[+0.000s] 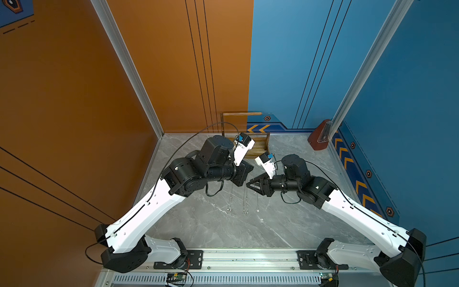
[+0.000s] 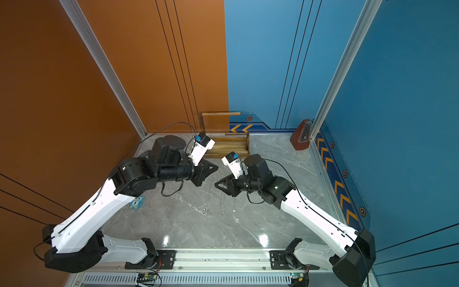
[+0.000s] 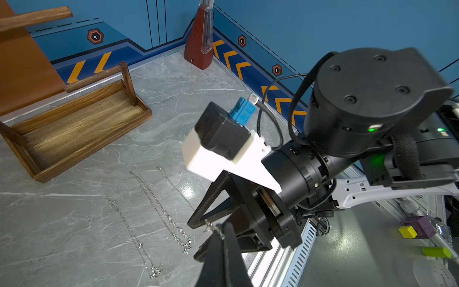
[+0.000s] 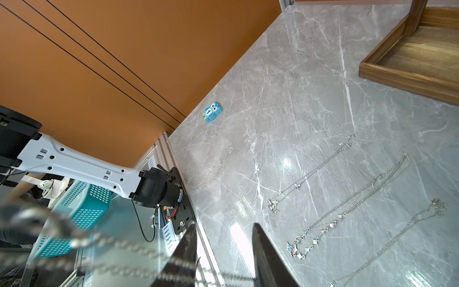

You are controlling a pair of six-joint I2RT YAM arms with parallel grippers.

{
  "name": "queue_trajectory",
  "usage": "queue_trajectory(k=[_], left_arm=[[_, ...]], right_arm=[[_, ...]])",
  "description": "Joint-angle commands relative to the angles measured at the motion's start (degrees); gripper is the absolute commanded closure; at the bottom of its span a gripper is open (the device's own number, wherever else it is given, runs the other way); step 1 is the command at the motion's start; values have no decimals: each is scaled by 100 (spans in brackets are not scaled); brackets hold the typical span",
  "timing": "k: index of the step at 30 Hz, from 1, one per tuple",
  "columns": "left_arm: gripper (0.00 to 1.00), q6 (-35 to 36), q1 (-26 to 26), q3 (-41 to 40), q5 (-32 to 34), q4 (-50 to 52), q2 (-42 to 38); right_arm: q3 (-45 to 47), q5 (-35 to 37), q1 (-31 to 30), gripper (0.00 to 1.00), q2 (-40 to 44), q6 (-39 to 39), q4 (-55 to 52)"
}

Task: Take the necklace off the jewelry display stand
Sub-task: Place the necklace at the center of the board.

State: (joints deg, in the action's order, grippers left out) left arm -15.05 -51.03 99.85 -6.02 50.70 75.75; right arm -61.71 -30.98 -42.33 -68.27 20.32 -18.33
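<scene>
Left gripper (image 3: 222, 231) is pressed together, pinching the thin silver chain of the necklace (image 3: 212, 227) in the air over the middle of the worktop (image 1: 285, 223). Right gripper (image 4: 223, 225) faces it almost tip to tip in both top views. Its fingers (image 4: 263, 248) are spread with a clear gap. The chain runs across them, blurred and close to the lens, so I can't tell whether it touches either finger.

The necklace is off the jewelry display stand (image 1: 259, 146), which sits at far centre of the worktop by the back wall, just beyond the grippers.

Three other necklaces (image 3: 161, 211) lie stretched out side by side on the worktop on the near side of the grippers, apart from each other. Blue owl toy (image 2: 136, 203) is on the left, beside the left arm. Red-brown metronome (image 1: 320, 135) is in the far right corner.
</scene>
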Motion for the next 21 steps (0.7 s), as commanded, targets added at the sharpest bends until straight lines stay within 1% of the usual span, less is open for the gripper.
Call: queue_trajectory(k=[1, 5, 9, 13, 16, 21], left_arm=[[100, -77, -40, -62, -124, -97, -108], [100, -94, -48, -62, -144, -107, -104], [100, -95, -55, -62, -141, -118, -104], [100, -102, -49, -78, -129, -121, -109], [100, -104, -56, -97, -110, -113, -121], [100, -115, -52, -136, -117, -135, -130]], right_arm=[[100, 93, 4, 64, -93, -107, 143], [121, 58, -22, 71, -129, -70, 219], [107, -4, -48, 84, -168, -11, 316], [107, -13, -72, 92, -182, 8, 343], [127, 12, -72, 95, -177, 25, 343], [157, 99, -74, 97, -130, 43, 356]])
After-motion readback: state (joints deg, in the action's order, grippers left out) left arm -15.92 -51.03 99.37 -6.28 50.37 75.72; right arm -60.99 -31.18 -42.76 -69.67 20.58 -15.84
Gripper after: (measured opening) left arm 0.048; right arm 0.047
